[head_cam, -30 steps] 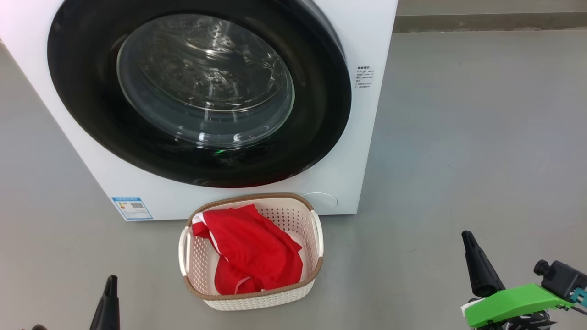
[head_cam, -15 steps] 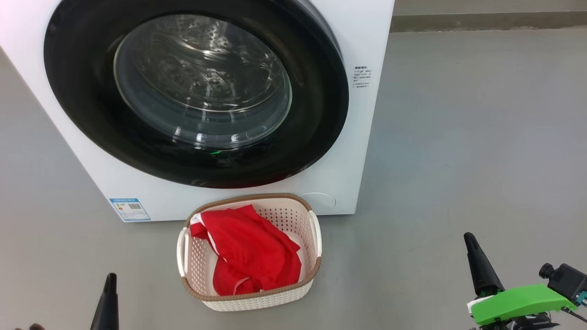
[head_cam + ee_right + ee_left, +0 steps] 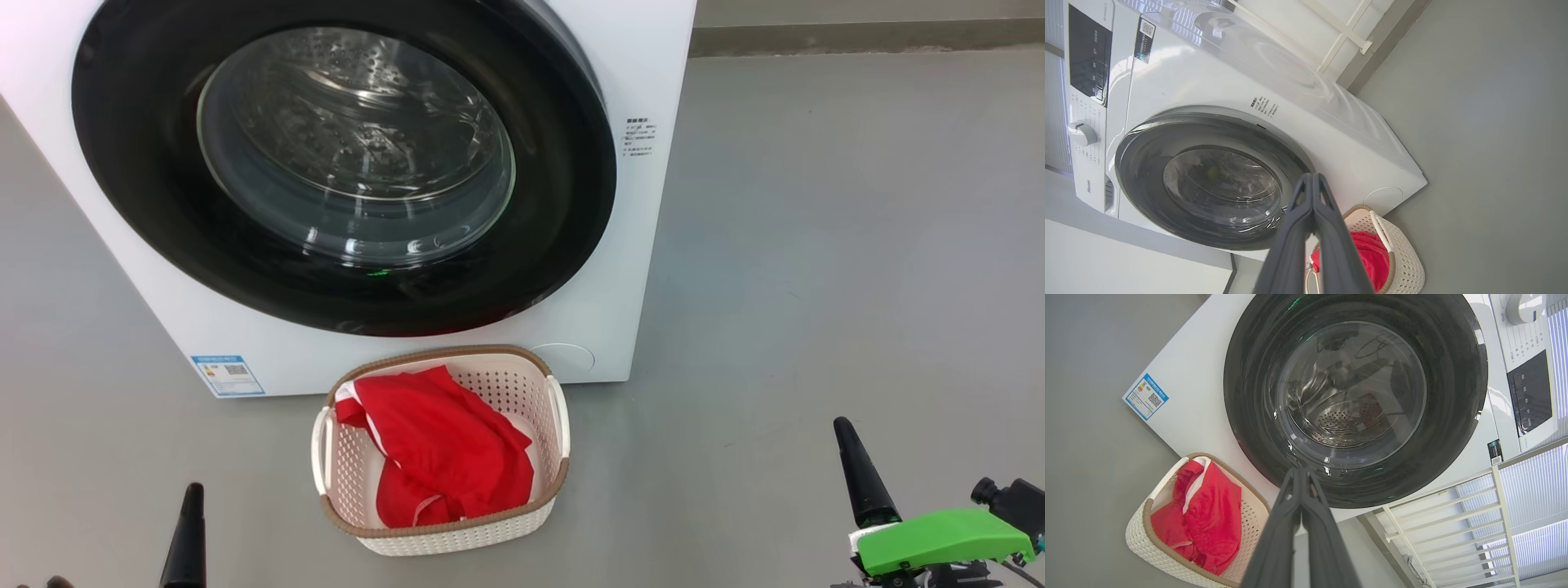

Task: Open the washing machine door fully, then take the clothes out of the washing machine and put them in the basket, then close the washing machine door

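both pressed together: left tool [image 3: 193, 492], right tool [image 3: 842, 426]; red clothes [image 3: 445, 453] lie in basket [image 3: 457, 542].

Door [image 3: 343, 163] shut — red clothes [image 3: 441, 449] in basket [image 3: 457, 535].

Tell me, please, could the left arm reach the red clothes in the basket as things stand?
Probably yes: the basket is open-topped, the clothes lie uncovered, and nothing stands between them and the shut left gripper.
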{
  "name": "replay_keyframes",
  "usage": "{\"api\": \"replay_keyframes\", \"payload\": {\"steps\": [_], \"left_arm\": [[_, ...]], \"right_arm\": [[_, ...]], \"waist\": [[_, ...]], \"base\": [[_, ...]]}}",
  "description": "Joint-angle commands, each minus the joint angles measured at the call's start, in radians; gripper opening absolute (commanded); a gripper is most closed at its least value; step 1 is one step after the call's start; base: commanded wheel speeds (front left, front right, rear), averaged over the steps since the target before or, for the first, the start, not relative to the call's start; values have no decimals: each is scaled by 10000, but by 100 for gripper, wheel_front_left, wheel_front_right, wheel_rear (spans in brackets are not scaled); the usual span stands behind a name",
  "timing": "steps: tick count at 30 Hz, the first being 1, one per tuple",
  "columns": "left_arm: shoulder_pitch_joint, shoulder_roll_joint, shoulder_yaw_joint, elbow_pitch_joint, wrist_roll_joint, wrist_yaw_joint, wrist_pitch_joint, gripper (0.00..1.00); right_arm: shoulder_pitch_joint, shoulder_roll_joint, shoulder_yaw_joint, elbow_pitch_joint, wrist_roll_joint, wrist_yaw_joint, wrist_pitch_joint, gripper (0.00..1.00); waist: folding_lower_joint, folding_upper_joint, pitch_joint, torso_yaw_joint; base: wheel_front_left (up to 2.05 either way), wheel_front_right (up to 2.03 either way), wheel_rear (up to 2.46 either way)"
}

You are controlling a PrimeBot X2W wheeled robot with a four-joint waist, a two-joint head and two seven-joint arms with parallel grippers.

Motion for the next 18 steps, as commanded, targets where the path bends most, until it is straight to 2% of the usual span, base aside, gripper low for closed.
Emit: {"api": "replay_keyframes", "payload": {"steps": [1,18], "left_arm": [[-548,64,292,-167,-224,-21,68,0],[-832,-152,591,98,-1663,-25,566,0]], "right_arm": [[-369,-5,56,-224,252,-6,63,0],[-412,97,-184,-155,2051,-9,571,0]], "waist": [[0,0,0,-5],[0,0,3,-86]], "base": [[0,0,0],[0,0,0]]}}
